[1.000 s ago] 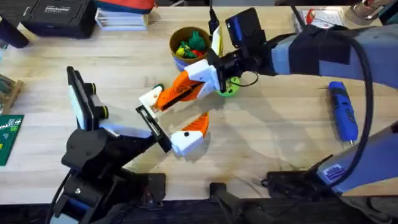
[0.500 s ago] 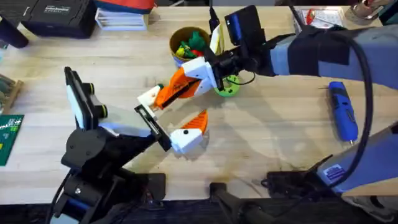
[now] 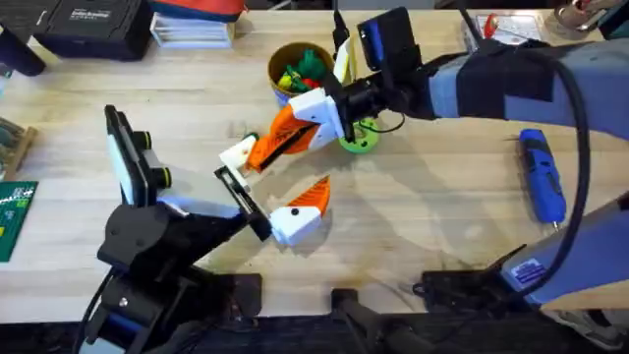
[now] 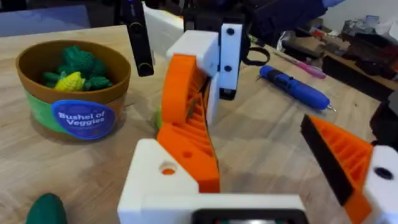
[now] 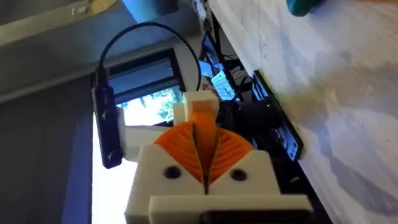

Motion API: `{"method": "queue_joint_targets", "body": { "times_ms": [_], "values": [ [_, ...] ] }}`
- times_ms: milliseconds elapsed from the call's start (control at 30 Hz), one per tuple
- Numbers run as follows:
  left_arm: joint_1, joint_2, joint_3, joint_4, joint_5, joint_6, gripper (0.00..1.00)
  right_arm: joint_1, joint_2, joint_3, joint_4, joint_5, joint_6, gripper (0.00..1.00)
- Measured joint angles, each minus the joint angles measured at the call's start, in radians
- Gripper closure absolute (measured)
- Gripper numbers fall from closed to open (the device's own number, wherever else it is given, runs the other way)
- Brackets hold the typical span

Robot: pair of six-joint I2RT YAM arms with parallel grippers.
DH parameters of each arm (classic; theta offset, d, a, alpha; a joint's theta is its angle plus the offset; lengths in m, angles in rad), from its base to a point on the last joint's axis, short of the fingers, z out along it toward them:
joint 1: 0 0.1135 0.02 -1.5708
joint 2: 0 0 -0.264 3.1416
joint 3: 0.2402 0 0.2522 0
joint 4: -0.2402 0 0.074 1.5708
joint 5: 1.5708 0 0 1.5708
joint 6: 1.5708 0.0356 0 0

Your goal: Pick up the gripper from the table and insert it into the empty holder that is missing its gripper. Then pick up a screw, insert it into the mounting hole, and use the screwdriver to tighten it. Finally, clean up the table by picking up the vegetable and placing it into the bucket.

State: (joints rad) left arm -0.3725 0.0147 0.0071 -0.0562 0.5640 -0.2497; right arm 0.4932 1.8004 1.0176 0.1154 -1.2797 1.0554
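Observation:
My right gripper (image 3: 300,126) is shut on the loose gripper (image 3: 267,146), an orange ribbed wedge. In the left wrist view that gripper (image 4: 186,118) stands upright at the bare side of my left gripper (image 4: 255,162), the white holder there showing a round hole (image 4: 168,168). The holder is in plain view, but I cannot tell if the gripper is seated. My left gripper (image 3: 275,187) is open, its padded finger (image 4: 339,158) far off. The vegetable (image 4: 45,208) lies beside the holder. The bucket (image 3: 275,61) stands behind. The screwdriver (image 3: 542,177) lies at the right. The screw is out of view.
A bright green disc (image 3: 360,141) lies under the right wrist, next to the bucket. Several toy vegetables fill the bucket (image 4: 37,59). Black cases and books line the table's far edge. A green circuit board (image 3: 12,216) lies at the left edge.
The right gripper has shifted slightly toward the far side with the loose gripper in it. The left arm has barely moved.

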Motion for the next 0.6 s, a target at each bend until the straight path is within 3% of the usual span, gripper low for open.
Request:
{"method": "queue_joint_targets", "body": {
  "times_ms": [600],
  "values": [
    [-0.01,0.0,0.0,0.001,0.015,0.01,0.015,-0.025,0.007,0.0,0.014,0.011,0.0,0.994]
  ]
}}
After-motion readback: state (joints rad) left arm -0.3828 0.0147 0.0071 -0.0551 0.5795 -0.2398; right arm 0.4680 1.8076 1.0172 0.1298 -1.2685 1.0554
